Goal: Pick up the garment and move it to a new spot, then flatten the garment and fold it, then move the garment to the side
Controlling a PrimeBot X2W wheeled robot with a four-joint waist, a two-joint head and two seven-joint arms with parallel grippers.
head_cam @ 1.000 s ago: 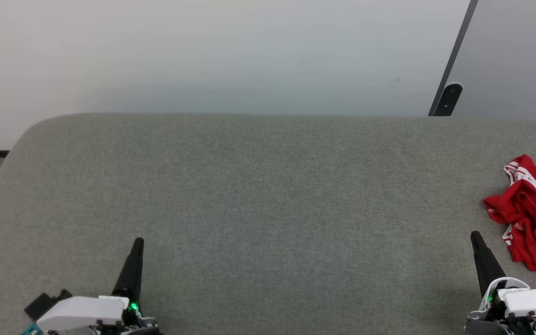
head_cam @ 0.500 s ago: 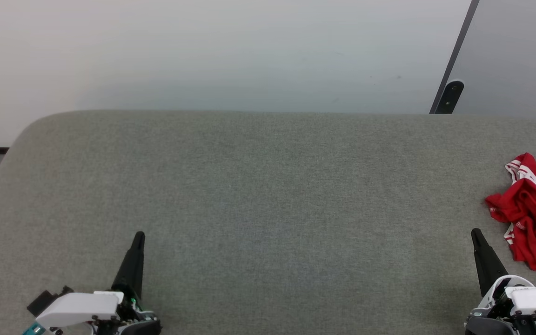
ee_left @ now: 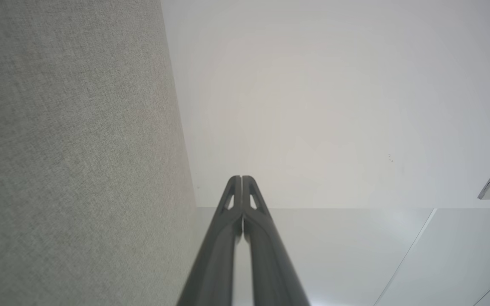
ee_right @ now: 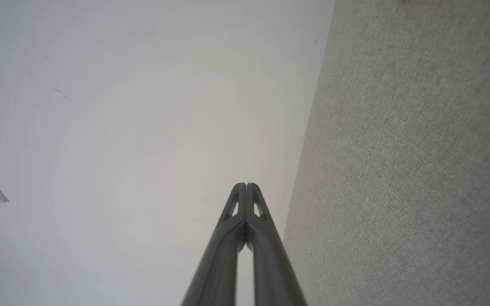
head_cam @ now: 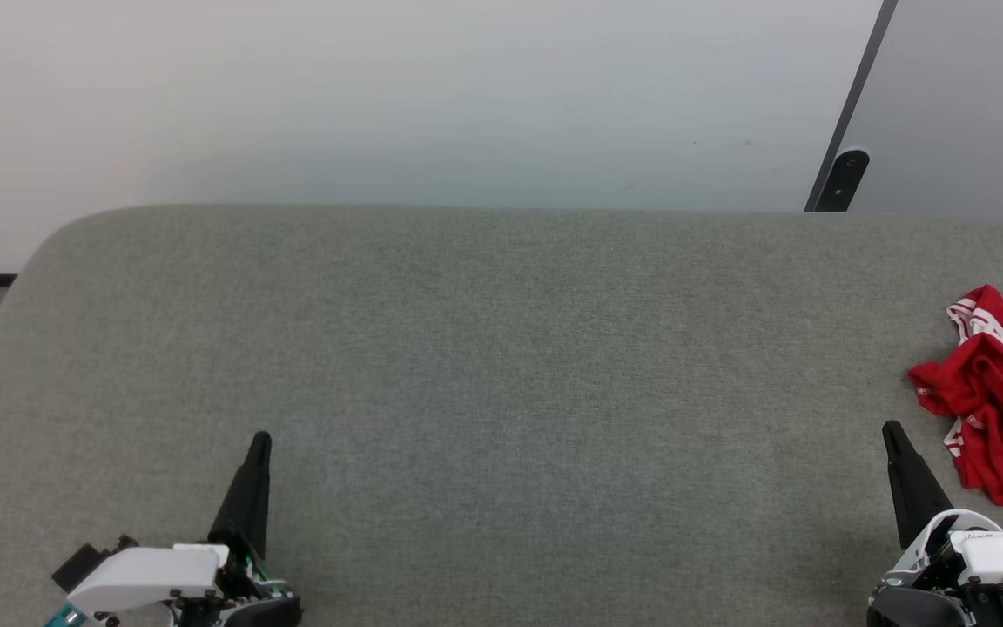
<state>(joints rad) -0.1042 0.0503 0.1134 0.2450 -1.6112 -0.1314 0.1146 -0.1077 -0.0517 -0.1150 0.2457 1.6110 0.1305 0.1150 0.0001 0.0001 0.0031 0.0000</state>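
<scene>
The shirt (head_cam: 998,409) lies crumpled in a loose heap at the far right of the grey cloth-covered counter (head_cam: 501,366), partly cut off by the right edge of the head view. It is red, with white patches and striped trim showing along its upper folds; any lettering is hidden in the creases. Nothing is touching it.

The right claw (head_cam: 891,433) sits at the lower right of the head view, pointing away from the robot, its tip near the shirt's lower left edge but apart from it. Its two fingers (ee_right: 234,238) are pressed together and hold nothing. The left claw (head_cam: 259,442) is at the lower left, well apart from the shirt, also pointing away from the robot. Its fingers (ee_left: 228,238) meet at the tip, and it too is empty.

Behind the counter stands a pale wall (head_cam: 380,104), with a dark slanted strip (head_cam: 850,113) and a grey panel (head_cam: 972,104) at the upper right
</scene>
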